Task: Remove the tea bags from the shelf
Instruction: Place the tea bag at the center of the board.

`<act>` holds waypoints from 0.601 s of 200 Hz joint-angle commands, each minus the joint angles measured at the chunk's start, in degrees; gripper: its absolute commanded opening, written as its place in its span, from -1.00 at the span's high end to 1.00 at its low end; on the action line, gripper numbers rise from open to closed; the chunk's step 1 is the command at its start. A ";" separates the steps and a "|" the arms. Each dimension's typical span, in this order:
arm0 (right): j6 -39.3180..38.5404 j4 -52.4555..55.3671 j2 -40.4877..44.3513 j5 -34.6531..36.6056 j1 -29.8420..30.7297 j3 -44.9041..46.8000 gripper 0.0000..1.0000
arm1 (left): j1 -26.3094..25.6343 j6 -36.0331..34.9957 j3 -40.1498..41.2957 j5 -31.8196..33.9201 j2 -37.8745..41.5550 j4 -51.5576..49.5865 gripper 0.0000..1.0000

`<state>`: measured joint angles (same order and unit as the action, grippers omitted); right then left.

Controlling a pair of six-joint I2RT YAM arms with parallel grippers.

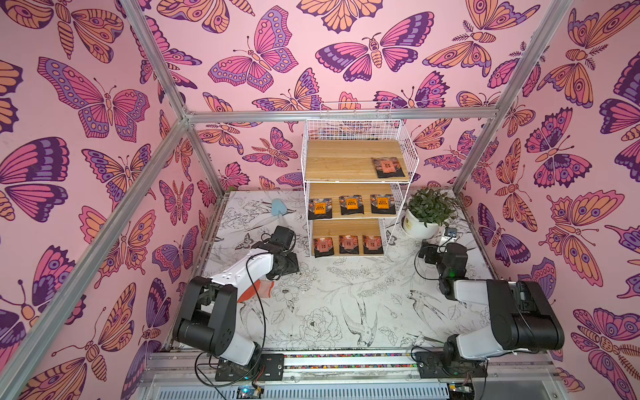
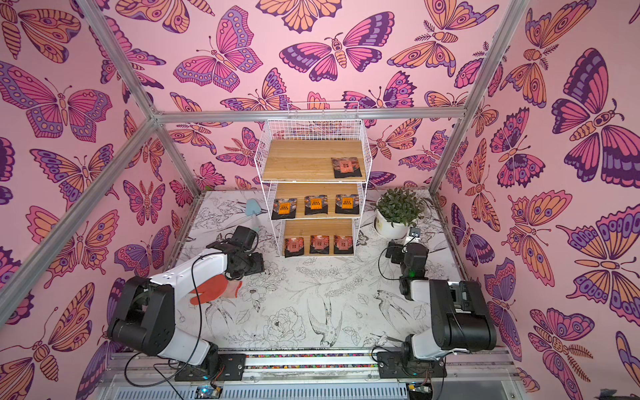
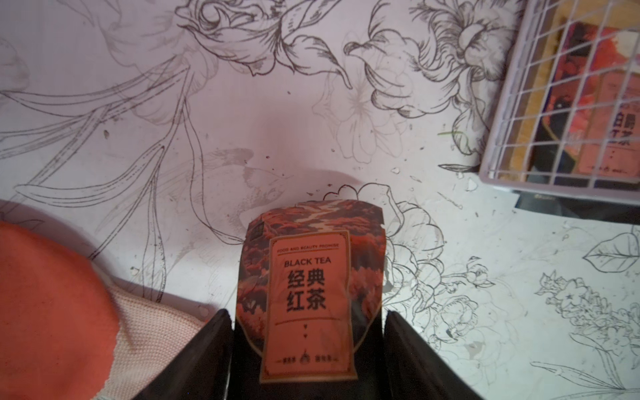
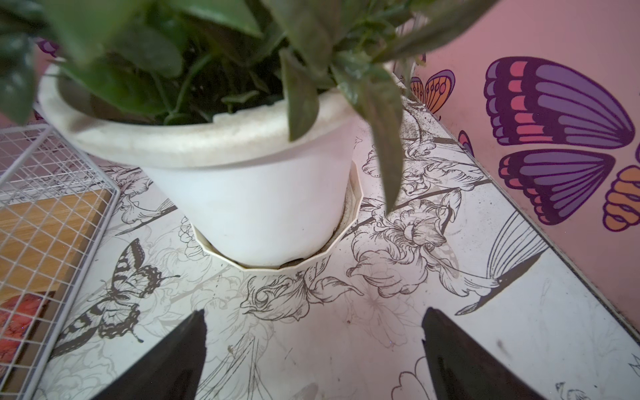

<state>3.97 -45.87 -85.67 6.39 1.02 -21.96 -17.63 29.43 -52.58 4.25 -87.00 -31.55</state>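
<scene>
Floral tabletop point(image 1: 346, 298), ten o'clock: left gripper point(image 3: 306, 313) spread, one tea bag point(image 3: 308, 277) loose between its jaws. Right gripper point(image 4: 313, 311) wide, empty. Seven tea bags point(image 1: 352, 205) remain on the shelf point(image 1: 341, 156) at twelve. Lifting carelessly could drag the freed sachet along.

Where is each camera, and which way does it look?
Both top views: high at the front, looking down at the shelf; left arm and right arm show.
Left wrist: on its arm, looking down at a tea bag inside the open left gripper.
Right wrist: on its arm, facing the plant pot; open right gripper shows.
Shared: both wrist views catch the shelf.
</scene>
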 commanded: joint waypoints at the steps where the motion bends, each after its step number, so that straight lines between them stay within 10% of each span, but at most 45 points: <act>1: -0.93 -0.67 -0.57 0.54 0.25 -1.00 -0.99 | 0.30 -1.57 -0.25 -1.32 2.58 -1.12 -0.53; 31: -0.89 -0.63 -0.63 0.52 0.29 -0.98 -0.99 | 0.23 -2.58 -0.05 -2.58 4.39 -1.53 -0.99; 87: -1.30 -2.75 0.09 0.58 0.29 -0.64 -0.99 | 0.29 -1.02 -0.52 0.04 6.74 -2.64 -1.00; 120: -2.28 26.86 13.65 3.81 1.29 -13.55 -0.99 | 0.80 -2.91 -3.50 0.72 6.77 -5.48 -0.99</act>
<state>2.90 -33.12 -80.23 6.90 1.67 -26.57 -17.63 27.44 -53.43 3.44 -81.21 -33.74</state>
